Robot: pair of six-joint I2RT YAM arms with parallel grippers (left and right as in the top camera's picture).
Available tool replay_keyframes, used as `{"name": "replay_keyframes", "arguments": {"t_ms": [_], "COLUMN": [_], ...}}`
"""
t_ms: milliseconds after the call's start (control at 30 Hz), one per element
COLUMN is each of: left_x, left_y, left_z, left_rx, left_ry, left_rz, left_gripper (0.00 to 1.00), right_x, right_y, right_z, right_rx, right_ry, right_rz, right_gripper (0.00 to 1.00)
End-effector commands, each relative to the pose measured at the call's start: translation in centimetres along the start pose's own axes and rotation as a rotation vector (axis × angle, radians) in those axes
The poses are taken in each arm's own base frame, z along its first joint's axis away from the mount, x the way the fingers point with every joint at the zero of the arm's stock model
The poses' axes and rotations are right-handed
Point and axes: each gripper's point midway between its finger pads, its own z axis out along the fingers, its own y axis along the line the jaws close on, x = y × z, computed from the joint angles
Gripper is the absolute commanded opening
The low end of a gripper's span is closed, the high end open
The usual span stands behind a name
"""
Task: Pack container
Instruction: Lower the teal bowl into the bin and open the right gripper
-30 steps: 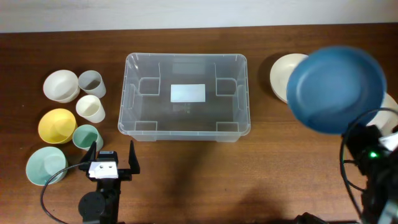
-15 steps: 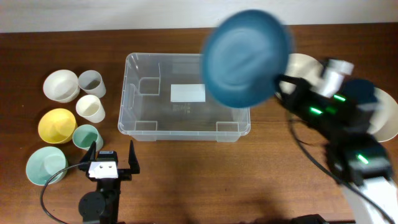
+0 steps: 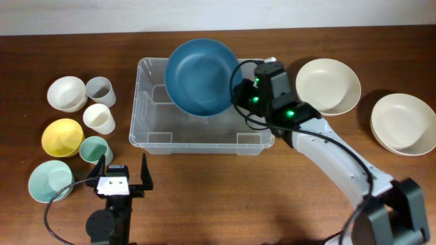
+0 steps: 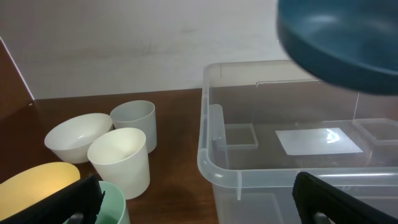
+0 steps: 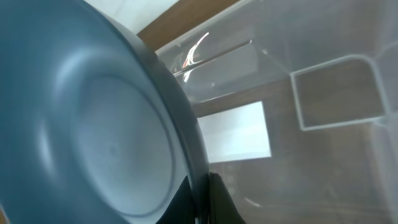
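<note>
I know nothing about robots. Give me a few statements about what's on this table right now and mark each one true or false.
1. The right gripper holds a blue bowl over the clear bin. True.
2. Several bowls lie inside the bin. False: only a white label shows on its base, and the blue bowl hangs above the rim.
3. The left gripper is clamped on something. False: its jaws stand open and empty, near the front of the table.
4. A yellow bowl sits to the left of the bin. True.
5. Two cream bowls sit to the right of the bin. True.
</note>
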Motion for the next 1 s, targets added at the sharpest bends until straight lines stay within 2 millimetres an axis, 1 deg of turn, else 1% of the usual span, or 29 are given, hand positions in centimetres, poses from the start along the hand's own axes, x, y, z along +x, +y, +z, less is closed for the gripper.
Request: {"name": "replay_keyframes", "arguments": {"t_ms": [0,100,133,233,333,467,733,800,967], "left_x": [0.1,0.1,0.1,0.1,0.1,0.1,0.1,0.1,0.1], "left_y": [-0.1,-0.1,-0.1,-0.1,-0.1,-0.1,-0.1,-0.1,-0.1], "left_z": [0.0,0.0,0.0,0.0,0.0,0.0,0.0,0.0,0.0], "left_rx": [0.004,0.004,0.004,0.004,0.004,0.004,0.004,0.004,0.004], "left_ry": [0.003,0.003,0.003,0.003,0.003,0.003,0.003,0.003,0.003], "left_rz": [0.016,0.016,0.016,0.016,0.016,0.016,0.016,0.016,0.016], "left_gripper": [1.00,1.00,1.00,1.00,1.00,1.00,1.00,1.00,1.00], "right_x": [0.9,2.8,4.0,5.4,6.2,6.8,8.6,9.1,9.4], "right_y": [1.0,0.5,0.2,0.0,-0.4,-0.7,-1.4,-1.6,-1.5], "right_z": [1.6,3.2,4.0,5.1,5.7,6.0,7.0,7.4,7.5], "right_rx": [-0.002,0.022,0.033,0.046,0.055,0.064,0.060,0.062,0.052], "right_ry": [0.010,0.057,0.083,0.112,0.129,0.148,0.223,0.240,0.260], "right_rz": [0.026,0.036,0.039,0.051,0.047,0.048,0.065,0.081,0.083], "right_gripper": [0.04,0.04,0.04,0.04,0.04,0.04,0.05,0.08,0.10]}}
